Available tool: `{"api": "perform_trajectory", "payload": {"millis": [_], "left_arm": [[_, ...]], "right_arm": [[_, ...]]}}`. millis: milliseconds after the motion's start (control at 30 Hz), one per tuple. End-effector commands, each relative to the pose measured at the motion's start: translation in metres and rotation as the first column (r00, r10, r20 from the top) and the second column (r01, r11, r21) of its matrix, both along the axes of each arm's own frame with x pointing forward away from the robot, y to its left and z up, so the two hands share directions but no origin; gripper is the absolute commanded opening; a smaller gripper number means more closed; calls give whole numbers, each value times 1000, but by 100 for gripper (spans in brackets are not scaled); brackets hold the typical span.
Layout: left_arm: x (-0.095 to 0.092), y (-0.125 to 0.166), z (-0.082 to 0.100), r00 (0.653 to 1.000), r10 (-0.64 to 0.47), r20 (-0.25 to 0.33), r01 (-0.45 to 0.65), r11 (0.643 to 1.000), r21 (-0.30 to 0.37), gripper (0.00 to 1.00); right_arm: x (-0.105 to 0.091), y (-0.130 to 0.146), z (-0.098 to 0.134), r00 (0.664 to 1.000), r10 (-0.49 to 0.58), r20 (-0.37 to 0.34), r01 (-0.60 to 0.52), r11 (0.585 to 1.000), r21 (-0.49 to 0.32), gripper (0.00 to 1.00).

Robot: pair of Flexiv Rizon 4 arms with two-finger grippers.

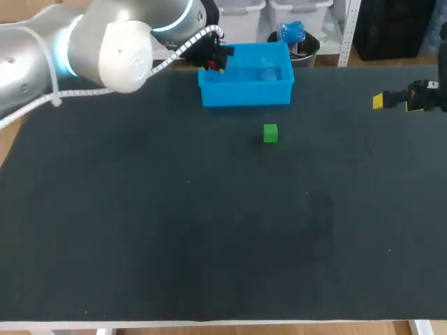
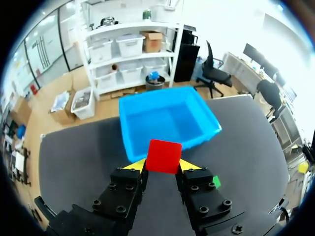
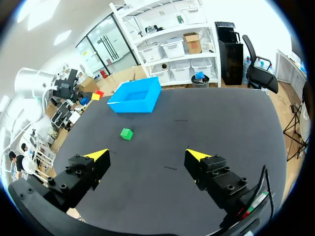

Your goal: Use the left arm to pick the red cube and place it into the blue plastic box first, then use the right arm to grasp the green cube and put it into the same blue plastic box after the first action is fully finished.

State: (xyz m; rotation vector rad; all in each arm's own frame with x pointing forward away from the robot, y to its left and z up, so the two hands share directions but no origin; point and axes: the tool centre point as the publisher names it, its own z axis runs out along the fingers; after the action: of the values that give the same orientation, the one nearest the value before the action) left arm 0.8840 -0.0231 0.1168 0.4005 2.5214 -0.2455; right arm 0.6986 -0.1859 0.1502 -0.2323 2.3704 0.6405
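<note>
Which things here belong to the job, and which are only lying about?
Belonging to the job:
- red cube, held in the left gripper
- blue plastic box, just ahead of it
- green cube, loose on the table
- right gripper, open, off to the side

Not part of it:
- only the dark table that bears them

The left arm comes in from the left side, its hand (image 1: 215,61) above the left rim of the blue box (image 1: 246,92), fingers clamped on the red cube (image 2: 164,156). The right hand (image 1: 383,101) hangs well to the right of the box, fingers spread wide.
</note>
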Motion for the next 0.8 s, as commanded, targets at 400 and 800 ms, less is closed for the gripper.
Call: {"api": "perform_trajectory", "payload": {"millis": [400,800], "left_arm": [[91,-23,-17,999,-20,-50,21,999,28,0],[105,-39,-42,994,-33,-104,37,998,43,0]], "right_arm": [[1,1,0,1000,-1,-1,1,1000,-2,100],[1,1,0,1000,-1,-1,1,1000,-2,100]]}}
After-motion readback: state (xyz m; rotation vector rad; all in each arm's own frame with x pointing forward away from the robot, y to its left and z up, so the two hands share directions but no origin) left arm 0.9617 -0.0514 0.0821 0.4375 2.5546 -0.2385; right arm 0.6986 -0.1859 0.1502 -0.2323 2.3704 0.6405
